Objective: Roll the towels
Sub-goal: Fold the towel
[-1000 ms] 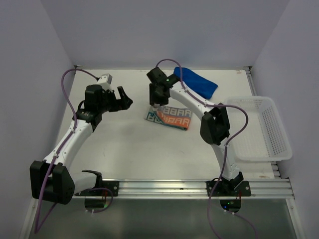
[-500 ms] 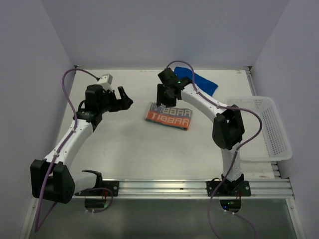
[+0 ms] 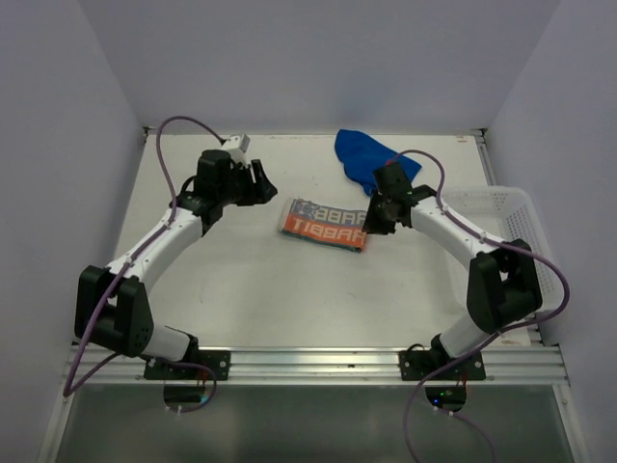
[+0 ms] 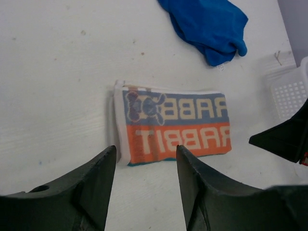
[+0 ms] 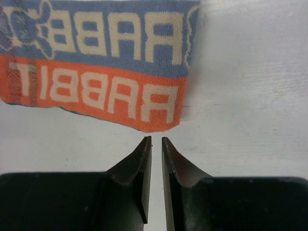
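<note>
**Both arms shift to the ends of the patterned towel**

Patterned towel lies flat mid-table, folded into an oblong with the lettering up, in the same spot as half a second ago. Blue towel sits crumpled at the far edge, well apart from it and more exposed now that the right arm has shifted.

Right gripper has crossed from over the towel to its right end. Its elbow now swings out over the basket. In the wrist view the fingertips sit just short of the orange corner, jaws nearly pressed together with a thin slit between, grasping nothing.

Left gripper has reached forward and right, closer to the towel's left end. Jaws are half open and empty, framing that end from just off it.
</note>
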